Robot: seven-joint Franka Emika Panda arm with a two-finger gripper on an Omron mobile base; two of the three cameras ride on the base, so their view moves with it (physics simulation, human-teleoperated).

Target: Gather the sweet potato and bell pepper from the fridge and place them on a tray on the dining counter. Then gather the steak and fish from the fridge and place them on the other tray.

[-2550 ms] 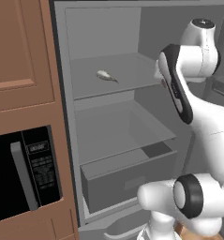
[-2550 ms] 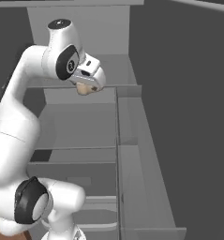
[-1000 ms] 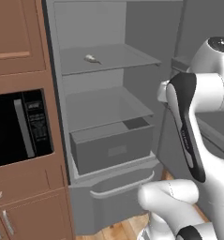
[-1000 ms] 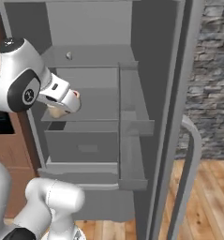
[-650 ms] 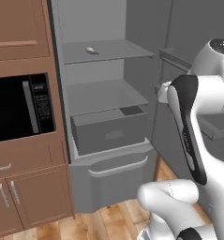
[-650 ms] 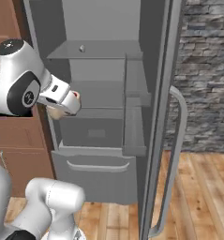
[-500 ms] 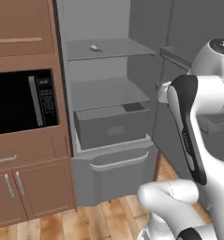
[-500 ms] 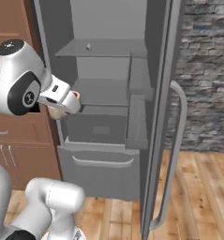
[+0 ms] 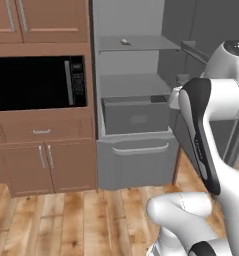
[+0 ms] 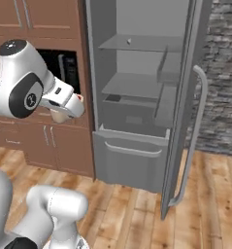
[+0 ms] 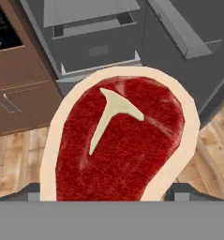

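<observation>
Fridge (image 10: 137,97) open, door (image 10: 183,112) swung right; one pulled-out drawer (image 9: 136,114); one microwave (image 9: 38,82) in brown cabinets (image 9: 41,160) left of it; one steak (image 11: 120,140) clamped in wide-set gripper (image 10: 64,114) before cabinets; one small fish (image 9: 125,42) on top shelf.

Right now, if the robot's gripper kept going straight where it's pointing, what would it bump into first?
The gripper already holds the steak. Beyond it, probably the fridge drawer, though depth is unclear.

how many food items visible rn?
2. Steak held in the tool, away from the fridge; a small pale item, possibly the fish, on the top shelf. The drawer may hide more.
</observation>
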